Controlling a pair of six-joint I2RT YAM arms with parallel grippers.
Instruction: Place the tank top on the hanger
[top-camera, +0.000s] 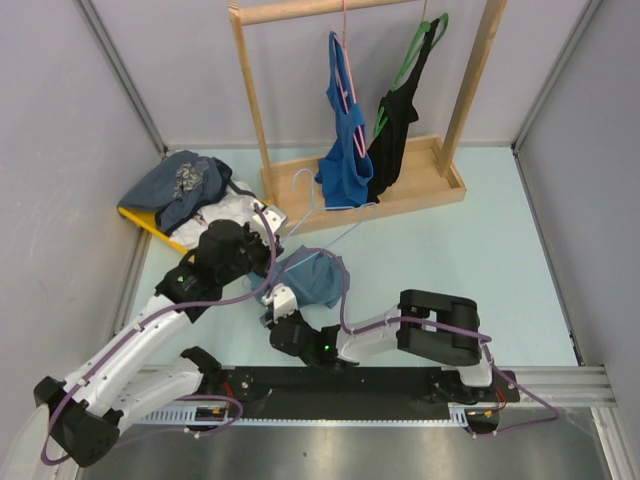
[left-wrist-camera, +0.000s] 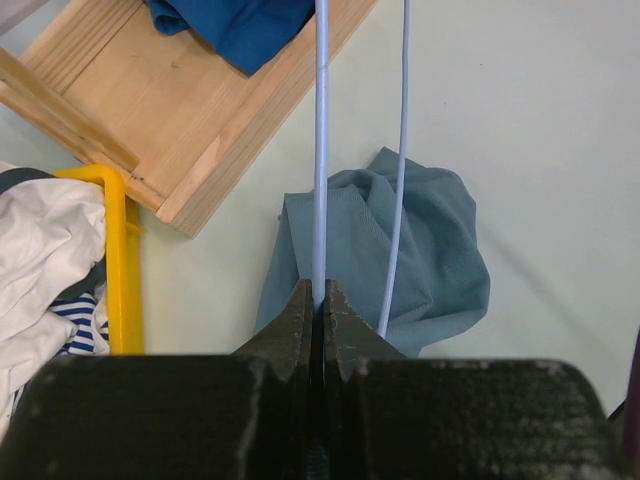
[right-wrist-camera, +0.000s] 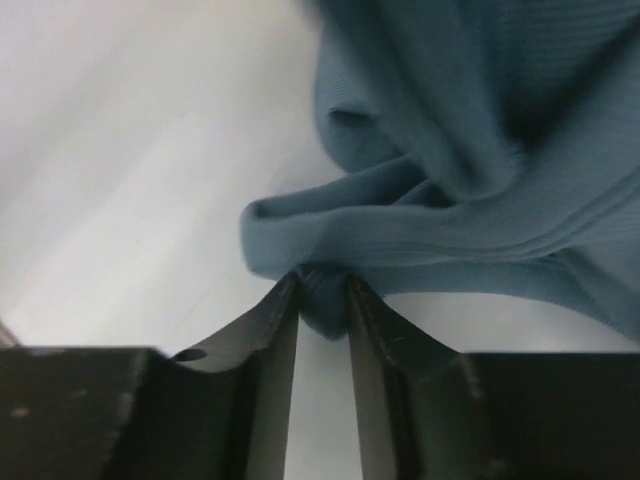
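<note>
1. Tank top (top-camera: 312, 280): it lies crumpled on the table (top-camera: 480, 260). We find no part of it threaded on the hanger (left-wrist-camera: 320, 150) yet.
2. Left gripper (left-wrist-camera: 320, 300): the fingers are pressed together on one wire of the hanger. That wire runs straight ahead from the tips. A second wire runs just to its right and crosses above the cloth; we cannot tell whether it touches.
3. From the left fingers, the tank top sits just beyond the tips and slightly to the right.
4. Right gripper (right-wrist-camera: 323, 290): the fingers stand close together, pinching a rolled fold of the tank top's edge between the tips. The bulk of the cloth spreads ahead and to the right of them.
5. Judgement: the right arm is the nearer to the garment. The hanger's long axis points away from the left fingers, toward the wooden rack base (left-wrist-camera: 170, 110).
6. We cannot tell whether the pinched fold is strap or hem. In our view, the coming move depends on that.
</note>
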